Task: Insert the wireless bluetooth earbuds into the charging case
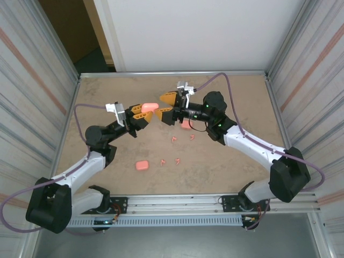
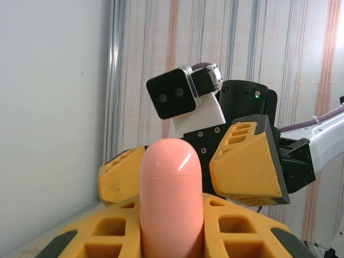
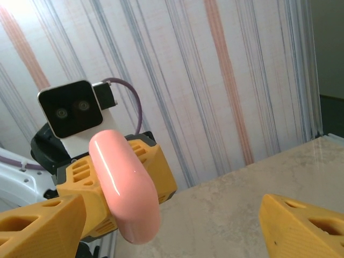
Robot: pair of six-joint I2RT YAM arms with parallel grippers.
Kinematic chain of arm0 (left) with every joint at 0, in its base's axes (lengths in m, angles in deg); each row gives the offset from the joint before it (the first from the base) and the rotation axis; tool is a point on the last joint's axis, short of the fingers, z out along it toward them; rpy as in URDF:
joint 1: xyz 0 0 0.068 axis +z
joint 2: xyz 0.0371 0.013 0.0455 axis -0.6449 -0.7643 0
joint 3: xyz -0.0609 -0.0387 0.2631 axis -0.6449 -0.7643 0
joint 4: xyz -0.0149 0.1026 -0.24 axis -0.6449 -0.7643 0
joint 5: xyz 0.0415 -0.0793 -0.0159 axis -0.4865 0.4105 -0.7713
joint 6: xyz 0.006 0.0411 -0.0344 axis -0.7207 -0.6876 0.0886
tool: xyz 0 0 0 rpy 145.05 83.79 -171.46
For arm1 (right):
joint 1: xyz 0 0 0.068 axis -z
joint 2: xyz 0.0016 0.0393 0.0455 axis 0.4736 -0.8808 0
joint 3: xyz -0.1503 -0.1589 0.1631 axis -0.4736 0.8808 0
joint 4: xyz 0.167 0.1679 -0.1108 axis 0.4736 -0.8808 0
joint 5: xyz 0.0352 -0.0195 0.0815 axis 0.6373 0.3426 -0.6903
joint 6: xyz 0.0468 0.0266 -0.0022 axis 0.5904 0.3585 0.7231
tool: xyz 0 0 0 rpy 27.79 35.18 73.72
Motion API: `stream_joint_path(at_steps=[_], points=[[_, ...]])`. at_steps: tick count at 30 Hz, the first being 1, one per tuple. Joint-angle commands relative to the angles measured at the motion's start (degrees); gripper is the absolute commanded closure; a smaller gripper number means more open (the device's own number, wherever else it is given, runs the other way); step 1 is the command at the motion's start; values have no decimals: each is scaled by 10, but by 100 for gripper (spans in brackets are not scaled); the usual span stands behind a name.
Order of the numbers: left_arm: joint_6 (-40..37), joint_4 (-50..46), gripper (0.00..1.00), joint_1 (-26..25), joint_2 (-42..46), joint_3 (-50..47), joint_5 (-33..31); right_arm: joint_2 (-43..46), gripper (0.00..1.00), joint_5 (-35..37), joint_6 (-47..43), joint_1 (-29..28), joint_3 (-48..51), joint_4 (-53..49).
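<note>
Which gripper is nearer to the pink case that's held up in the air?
Left. The left gripper is shut on the pink case; the right gripper faces it, fingers open on either side of its free end.

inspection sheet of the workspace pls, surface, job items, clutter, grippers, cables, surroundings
surface: beige mottled tabletop, flat.
job's things: at least four tiny salmon-pink plastic earbuds loose mid-table; pink rounded plastic case held aloft; second pink case lying near the front.
clutter: nothing seen.
grippers: left gripper shut on the held case; right gripper open, jaws spread facing its free end.
cables: purple cables arc from both wrists, above the table.
surroundings: striped corrugated walls, white back panel.
</note>
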Motion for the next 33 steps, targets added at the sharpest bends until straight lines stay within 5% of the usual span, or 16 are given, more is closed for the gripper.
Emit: stream_joint_path(at_steps=[1,33], points=[[6,27,100,-5,0,18,13,-8,18,1,8,-4,-22,13],[2,16,100,-5,4,26,38,-39,23,18,13,24,-55,14]])
